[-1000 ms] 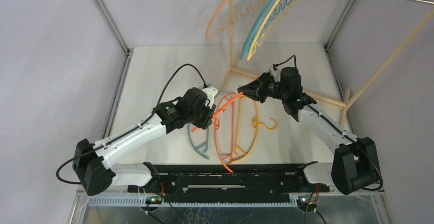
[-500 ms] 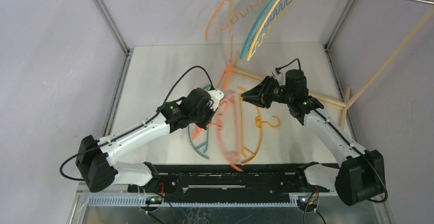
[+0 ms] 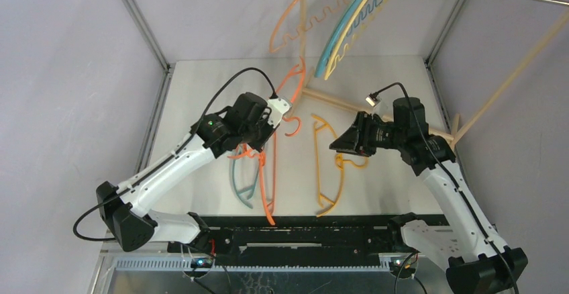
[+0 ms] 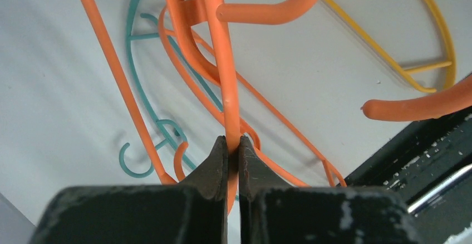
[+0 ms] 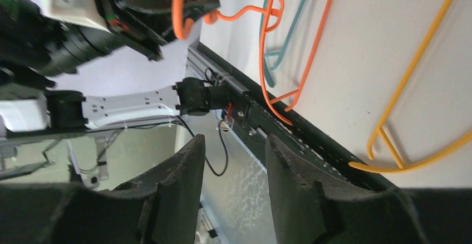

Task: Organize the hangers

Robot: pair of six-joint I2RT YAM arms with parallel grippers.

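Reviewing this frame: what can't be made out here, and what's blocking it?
1. Top view: the hooks of the hanging hangers are cut off by the top edge, so what they hang from is unseen.
2. Top view: the right tool partly covers the hook of the yellow hanger.
3. Left wrist view: the left tool is shut on an orange hanger, but overlapping orange bars leave the number of orange hangers unclear.

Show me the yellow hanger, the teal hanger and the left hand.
yellow hanger (image 5: 421, 52): right wrist view, long bar.
teal hanger (image 4: 133, 175): left wrist view, hook.
left hand (image 4: 232, 144): left wrist view, between fingertips pinching orange hanger (image 4: 224, 60).
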